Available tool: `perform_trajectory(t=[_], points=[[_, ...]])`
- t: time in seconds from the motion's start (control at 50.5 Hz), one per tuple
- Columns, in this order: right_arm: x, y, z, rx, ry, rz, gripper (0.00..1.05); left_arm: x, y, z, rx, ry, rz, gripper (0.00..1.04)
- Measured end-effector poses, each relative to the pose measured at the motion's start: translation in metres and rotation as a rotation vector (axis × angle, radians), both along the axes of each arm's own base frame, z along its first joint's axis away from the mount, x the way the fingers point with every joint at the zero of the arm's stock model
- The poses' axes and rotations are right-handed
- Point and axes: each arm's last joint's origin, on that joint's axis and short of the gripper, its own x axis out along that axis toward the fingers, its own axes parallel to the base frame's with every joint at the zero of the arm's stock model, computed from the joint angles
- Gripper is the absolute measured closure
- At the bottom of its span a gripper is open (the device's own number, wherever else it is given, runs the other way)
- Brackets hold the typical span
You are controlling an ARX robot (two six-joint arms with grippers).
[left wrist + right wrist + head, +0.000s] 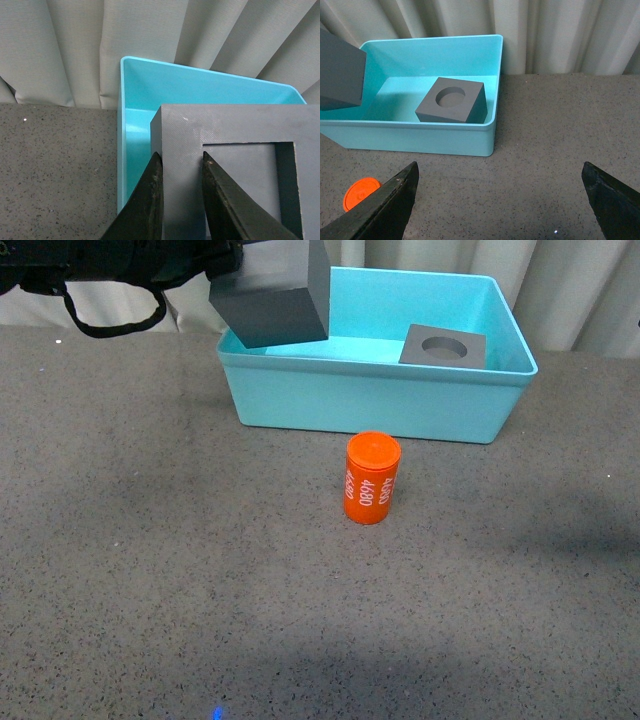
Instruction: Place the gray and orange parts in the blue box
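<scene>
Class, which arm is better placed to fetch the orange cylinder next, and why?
Right. The right pincer is open and empty, the orange cylinder close by; the left pincer is shut on a gray cube over the blue box.

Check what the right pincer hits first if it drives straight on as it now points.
Probably the box: the open right pincer aims at the box's front wall, near its corner. If the line runs shallower than it looks, the box's end wall could come first; depth is unclear.

"4680" in white, orange cylinder (372, 479)
</scene>
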Motion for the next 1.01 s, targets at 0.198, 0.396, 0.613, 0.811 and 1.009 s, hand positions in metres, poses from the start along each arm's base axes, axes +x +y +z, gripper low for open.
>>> perform_trajectory(t=[0.198, 0.396, 0.613, 0.811, 1.009], points=[[0.000, 0.000, 0.000, 0.000, 0.000, 0.000, 0.10, 0.001, -0.001, -0.005, -0.012, -0.011, -0.011, 0.88], [0.000, 0.000, 0.000, 0.000, 0.000, 0.000, 0.10, 0.002, -0.001, -0.004, -0.015, -0.020, 0.000, 0.88], [0.000, 0.000, 0.000, 0.000, 0.000, 0.000, 0.10, 0.000, -0.001, -0.003, -0.016, -0.019, -0.006, 0.45], [0.000, 0.000, 0.000, 0.000, 0.000, 0.000, 0.10, -0.011, 0.001, 0.003, -0.030, -0.022, 0.011, 0.13], [0.000, 0.000, 0.000, 0.000, 0.000, 0.000, 0.10, -0.043, 0.015, 0.026, -0.057, -0.076, 0.079, 0.07]])
